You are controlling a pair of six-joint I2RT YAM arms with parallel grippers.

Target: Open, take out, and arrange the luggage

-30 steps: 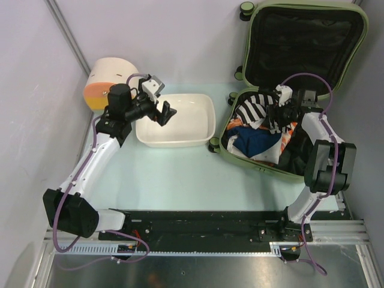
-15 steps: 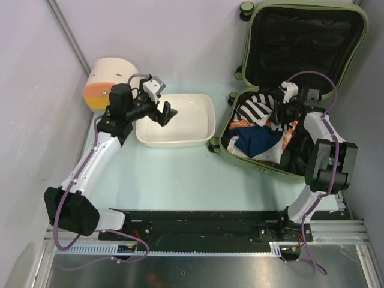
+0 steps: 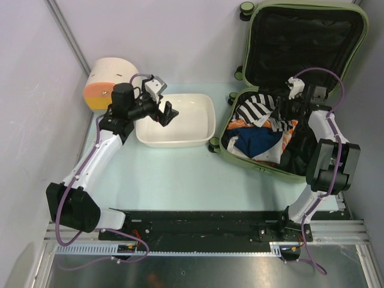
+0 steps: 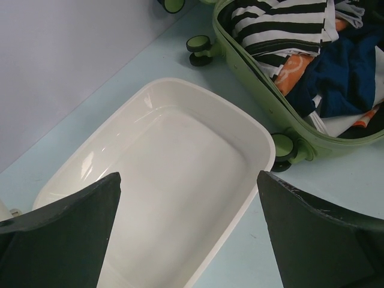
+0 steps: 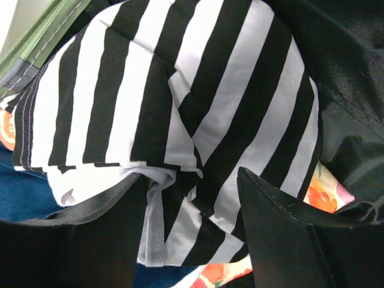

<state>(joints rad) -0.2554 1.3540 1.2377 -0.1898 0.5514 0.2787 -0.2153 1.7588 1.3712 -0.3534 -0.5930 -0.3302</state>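
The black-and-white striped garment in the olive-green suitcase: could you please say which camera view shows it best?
The right wrist view: the striped garment fills the frame, stripes and folds sharp. The top external view shows it small, inside the suitcase near the hinge. The left wrist view catches only part, at its top edge.

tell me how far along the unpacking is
Done: the luggage lies open. In hand: the right gripper straddles a fold of the striped top inside it; grip unclear. To do: nothing has come out; the white tub under the open left gripper holds nothing.
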